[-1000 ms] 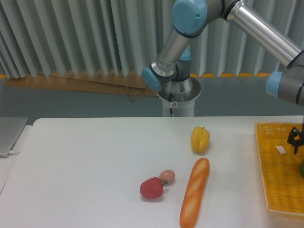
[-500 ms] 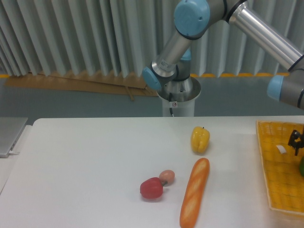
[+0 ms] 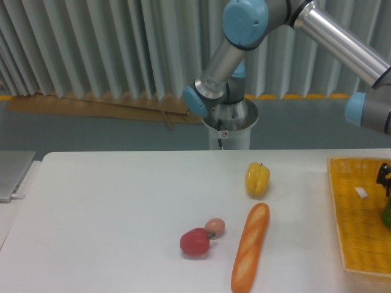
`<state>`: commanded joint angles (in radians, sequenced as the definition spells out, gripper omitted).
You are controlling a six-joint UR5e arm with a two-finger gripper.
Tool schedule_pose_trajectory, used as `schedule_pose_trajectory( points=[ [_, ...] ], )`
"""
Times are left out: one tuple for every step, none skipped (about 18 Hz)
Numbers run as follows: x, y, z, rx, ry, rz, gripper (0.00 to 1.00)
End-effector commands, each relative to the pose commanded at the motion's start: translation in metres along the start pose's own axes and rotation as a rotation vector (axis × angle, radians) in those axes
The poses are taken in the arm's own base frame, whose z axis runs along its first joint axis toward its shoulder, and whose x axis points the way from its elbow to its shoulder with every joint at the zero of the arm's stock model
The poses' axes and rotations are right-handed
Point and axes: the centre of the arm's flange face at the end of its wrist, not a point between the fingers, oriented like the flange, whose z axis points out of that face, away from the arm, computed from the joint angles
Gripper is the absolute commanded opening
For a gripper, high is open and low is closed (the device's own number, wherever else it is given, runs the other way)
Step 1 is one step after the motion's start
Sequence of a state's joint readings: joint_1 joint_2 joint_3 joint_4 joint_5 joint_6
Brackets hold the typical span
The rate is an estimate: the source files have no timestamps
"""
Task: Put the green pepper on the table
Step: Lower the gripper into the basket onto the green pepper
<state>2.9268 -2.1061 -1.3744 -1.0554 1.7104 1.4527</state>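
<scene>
Only a dark-green sliver of the green pepper (image 3: 387, 213) shows, at the frame's right edge inside the yellow basket (image 3: 357, 238). My gripper (image 3: 385, 178) hangs just above that sliver, mostly cut off by the edge, so I cannot make out how its fingers stand or whether they touch the pepper. The white table (image 3: 110, 213) stretches left of the basket.
On the table lie a yellow bell pepper (image 3: 257, 179), a long bread loaf (image 3: 250, 246), a red pepper (image 3: 195, 242) and a small pinkish item (image 3: 214, 226) beside it. A white tag (image 3: 361, 193) lies in the basket. The arm's base (image 3: 229, 119) stands behind the table.
The gripper has drifted a little to the right, further off the frame edge, above the basket. The items on the table have not moved.
</scene>
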Motion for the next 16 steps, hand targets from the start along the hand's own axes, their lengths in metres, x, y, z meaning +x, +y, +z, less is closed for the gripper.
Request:
schedule_pose_trajectory(
  points=[
    [0.002,0.000,0.002,-0.001,0.006,0.001,1.00],
    [0.003,0.000,0.001,0.001,0.006,0.002,1.00],
    [0.005,-0.001,0.001,0.001,0.008,0.004,1.00],
    [0.008,0.000,-0.002,0.002,0.008,0.001,1.00],
    [0.011,-0.001,0.002,0.003,0.018,0.005,1.00],
    [0.013,-0.001,0.002,0.003,0.020,0.007,1.00],
    [0.013,-0.001,0.002,0.003,0.020,0.007,1.00],
    [0.012,-0.003,0.004,0.005,0.020,0.009,1.00],
    [0.012,-0.004,0.008,0.006,0.025,0.011,1.00],
    [0.012,-0.005,0.011,0.007,0.029,0.011,1.00],
    [0.012,-0.006,0.013,0.008,0.031,0.012,1.00],
    [0.011,-0.006,0.016,0.009,0.034,0.012,1.00],
    [0.011,-0.007,0.017,0.009,0.036,0.012,1.00],
    [0.011,-0.007,0.018,0.011,0.036,0.012,1.00],
    [0.010,-0.007,0.019,0.011,0.036,0.014,1.00],
    [0.009,-0.007,0.018,0.009,0.034,0.014,1.00]
  ],
)
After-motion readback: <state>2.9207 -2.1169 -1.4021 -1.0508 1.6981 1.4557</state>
